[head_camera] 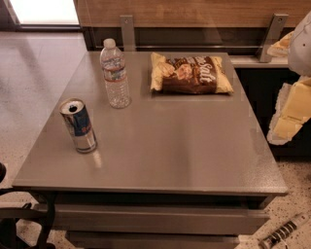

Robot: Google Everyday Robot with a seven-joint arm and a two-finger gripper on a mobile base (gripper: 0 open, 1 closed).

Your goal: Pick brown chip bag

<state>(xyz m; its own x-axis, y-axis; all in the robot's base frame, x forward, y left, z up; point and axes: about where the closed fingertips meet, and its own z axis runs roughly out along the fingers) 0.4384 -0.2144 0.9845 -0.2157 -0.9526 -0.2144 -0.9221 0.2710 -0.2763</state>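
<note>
The brown chip bag point(190, 74) lies flat at the far middle of the grey table point(184, 155). It has a dark brown middle with white lettering, pale yellow ends and a chip picture. My gripper point(289, 115), white with pale yellow parts, hangs at the right edge of the view. It is beyond the table's right side, to the right of the bag and a little nearer than it, and apart from it. Nothing shows in its grasp.
A clear water bottle point(115, 73) stands upright left of the bag. An opened blue and silver can point(78, 125) stands near the table's left edge. A wooden bench back point(194, 12) runs behind the table. A dark chair part point(19, 219) is at bottom left.
</note>
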